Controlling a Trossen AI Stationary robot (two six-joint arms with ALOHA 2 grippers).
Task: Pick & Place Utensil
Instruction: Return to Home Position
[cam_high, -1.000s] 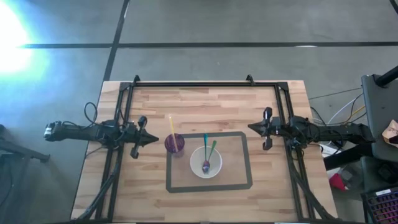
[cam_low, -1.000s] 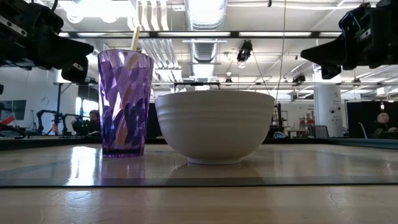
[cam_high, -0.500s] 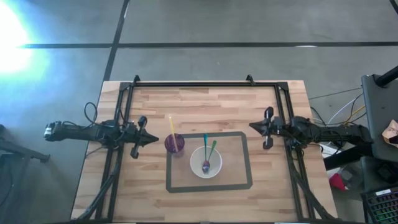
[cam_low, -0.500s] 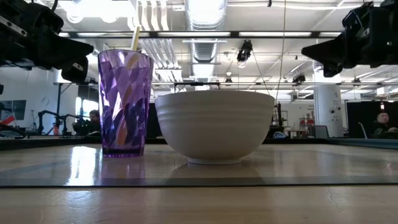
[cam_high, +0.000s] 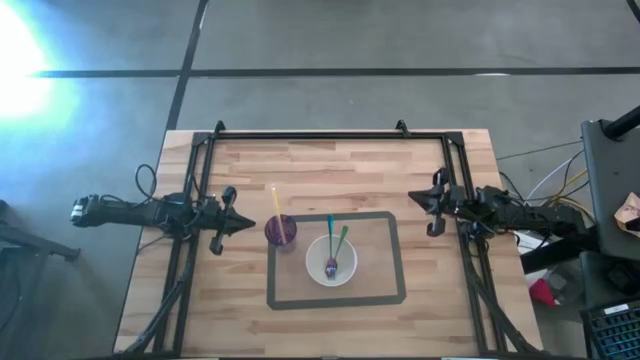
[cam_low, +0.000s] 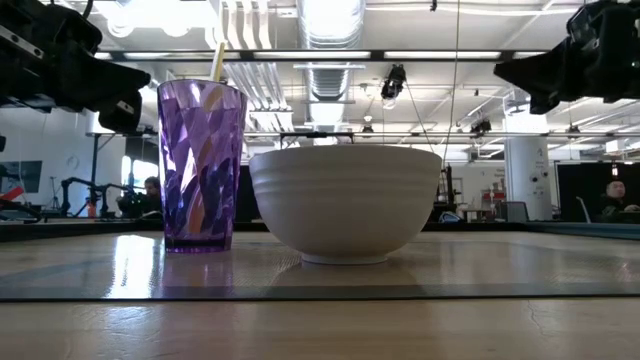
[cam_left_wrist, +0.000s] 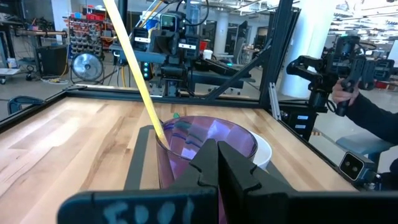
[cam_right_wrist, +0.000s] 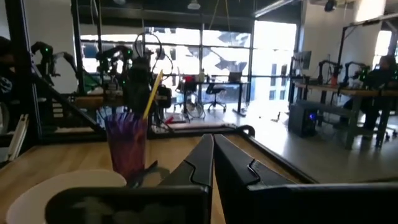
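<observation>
- While both arms hang above the table (cam_high: 330, 165) with nothing in them, the job's pieces look settled. The yellow straw (cam_high: 276, 205) leans in the purple cup (cam_high: 281, 232). The blue fork (cam_high: 330, 230) and green spoon (cam_high: 342, 238) lie in the white bowl (cam_high: 310, 264), handles poking over its far rim.
- Cup and bowl sit just beside each other inside the black taped rectangle (cam_high: 400, 262), cup on the left.
- The left gripper (cam_high: 240, 226) is pinched together and empty. Its tip points at the cup from the left, near it and, in the low view, level with the cup's top.
- The right gripper (cam_high: 414, 198) is likewise closed on nothing, over at the right and well apart from the bowl.
- What could go wrong, I'd say, lies with the left tip, the close one. If that arm swung rightward or dropped while folding away, it could clip the cup or straw and tip them over.
- The right arm has more room. Only a low sweep toward the middle would catch the handles.
- A black metal frame (cam_high: 310, 135) borders the table on its far, left and right sides, so each arm's way back runs beside a side rail.
</observation>
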